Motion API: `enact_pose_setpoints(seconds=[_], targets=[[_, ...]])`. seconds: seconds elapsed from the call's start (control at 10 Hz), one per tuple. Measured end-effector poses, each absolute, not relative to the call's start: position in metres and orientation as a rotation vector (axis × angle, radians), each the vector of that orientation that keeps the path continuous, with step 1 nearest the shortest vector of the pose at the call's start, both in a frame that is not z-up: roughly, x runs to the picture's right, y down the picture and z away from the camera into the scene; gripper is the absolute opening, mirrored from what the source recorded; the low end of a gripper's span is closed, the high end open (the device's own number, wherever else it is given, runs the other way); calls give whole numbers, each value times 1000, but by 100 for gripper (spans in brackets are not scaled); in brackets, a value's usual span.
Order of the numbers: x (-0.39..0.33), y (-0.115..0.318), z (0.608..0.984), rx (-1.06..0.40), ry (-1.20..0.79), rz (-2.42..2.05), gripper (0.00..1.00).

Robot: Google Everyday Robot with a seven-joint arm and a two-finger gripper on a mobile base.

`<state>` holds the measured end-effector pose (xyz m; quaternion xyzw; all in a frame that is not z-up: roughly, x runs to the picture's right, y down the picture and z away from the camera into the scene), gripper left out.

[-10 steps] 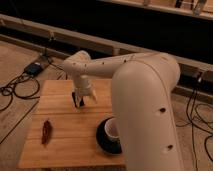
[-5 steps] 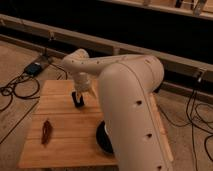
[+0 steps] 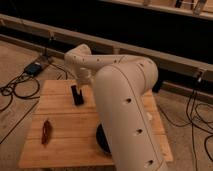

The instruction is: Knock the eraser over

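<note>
The claw (image 3: 77,95), its state not discernible, is held well above the surface near its far edge, where the eraser, in view, would likely tip from a light push high up.

The gripper (image 3: 78,95) is well above the table (image 3: 65,145), not touching the eraser (image 3: 77,98). A red-brown stick (image 3: 46,132) lies at 7 o'clock from it.

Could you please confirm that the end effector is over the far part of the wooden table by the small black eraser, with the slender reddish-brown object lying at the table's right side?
Not quite: the camera view shows the slender reddish-brown object lying at the left side of the wooden table. The rest holds: the end effector is over the table's far part, by the small black rectangular eraser.
</note>
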<state>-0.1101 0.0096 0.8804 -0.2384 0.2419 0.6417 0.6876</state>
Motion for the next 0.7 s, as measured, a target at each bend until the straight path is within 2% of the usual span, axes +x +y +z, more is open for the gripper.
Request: enact_pose_setpoints(seconds=[0.2, 0.7], targets=[[-109, -4, 888, -519, 509, 1476, 65], [-111, -4, 888, -520, 508, 1475, 65]])
